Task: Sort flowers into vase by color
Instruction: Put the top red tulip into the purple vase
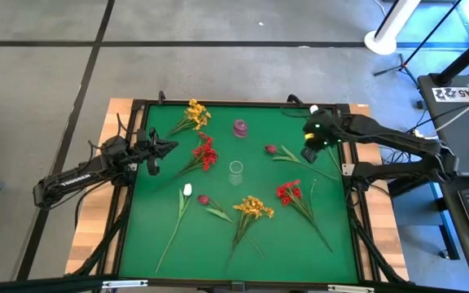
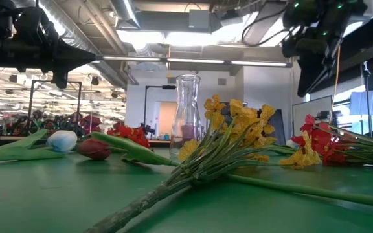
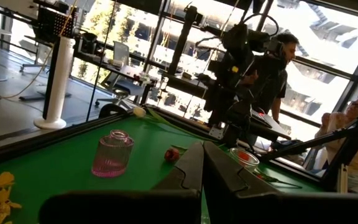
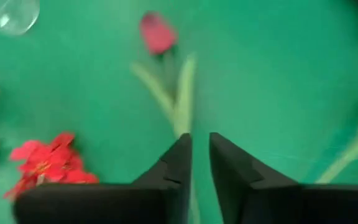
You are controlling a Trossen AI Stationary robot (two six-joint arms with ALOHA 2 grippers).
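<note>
1. Green mat (image 1: 332, 236) covers the table; flowers lie scattered flat, none in the clear vase (image 1: 235, 171) or pink vase (image 1: 240, 128).
2. Right gripper (image 4: 201, 155) hovers, jaws a narrow slit apart, empty; maroon tulip (image 4: 157, 32) just ahead of the tips.
3. Left gripper (image 3: 202, 163) at the mat's edge, jaws nearly together, empty.
4. Beyond: windows, person (image 3: 278, 68).

Bright daylight, blurred right wrist view.
</note>
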